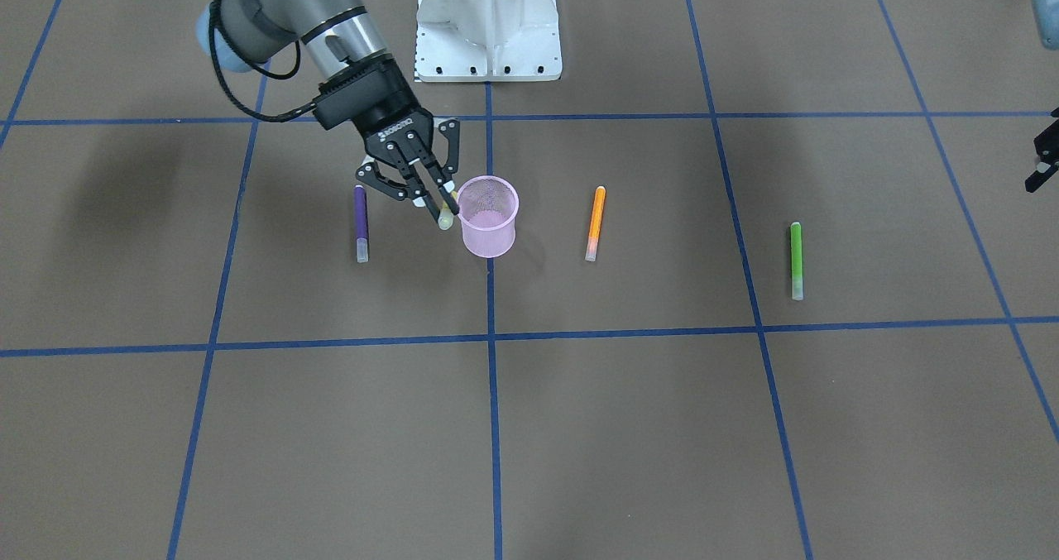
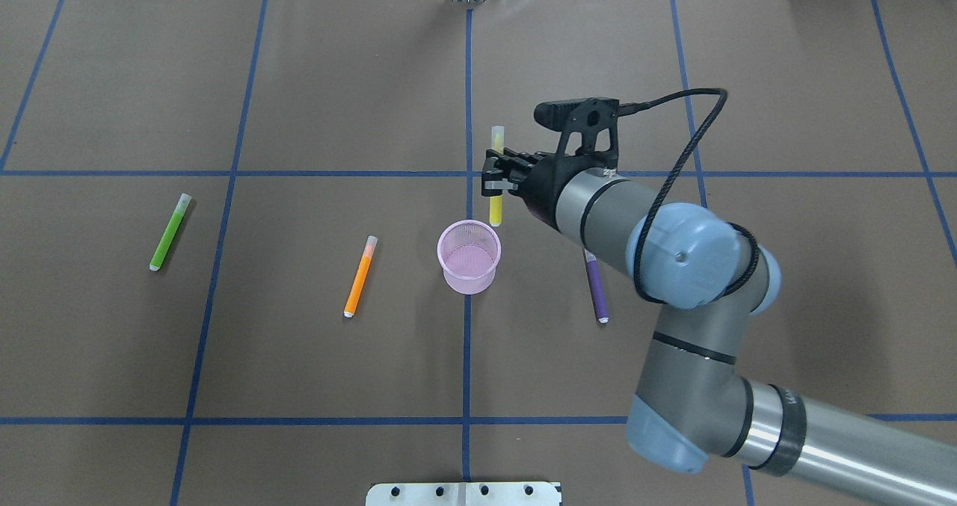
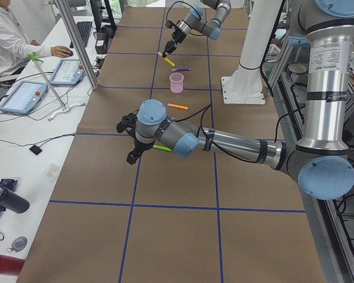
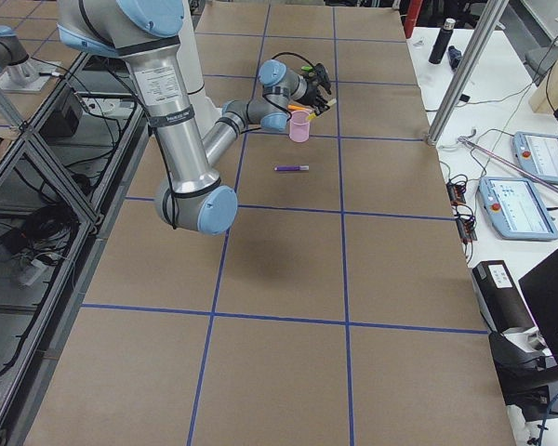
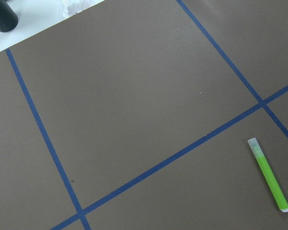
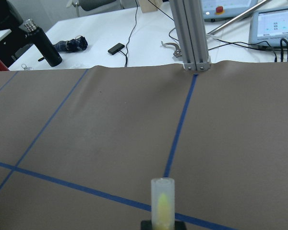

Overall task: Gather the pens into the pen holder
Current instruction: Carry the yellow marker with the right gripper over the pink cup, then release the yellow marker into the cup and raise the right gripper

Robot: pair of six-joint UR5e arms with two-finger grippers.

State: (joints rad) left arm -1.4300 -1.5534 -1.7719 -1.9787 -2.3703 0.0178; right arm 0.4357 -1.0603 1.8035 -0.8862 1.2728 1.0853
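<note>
My right gripper [image 2: 493, 181] is shut on the yellowish pen [image 2: 495, 211] and holds it tilted in the air, just beside the rim of the pink mesh pen holder [image 2: 469, 255]. The pen's pale cap shows in the right wrist view [image 6: 162, 201]. The purple pen [image 2: 596, 289] lies on the table partly under the right arm. The orange pen [image 2: 359, 276] lies left of the holder, and the green pen [image 2: 170, 232] lies farther left. My left gripper [image 1: 1042, 163] hovers at the table's edge near the green pen [image 5: 269, 175]; it is wide open.
The white robot base [image 1: 488, 26] stands at the table's robot side. Blue tape lines [image 2: 467, 341] cross the brown table. An aluminium post [image 6: 189, 33] rises at the far edge, with a bottle [image 6: 41, 40] and tablets on the bench behind.
</note>
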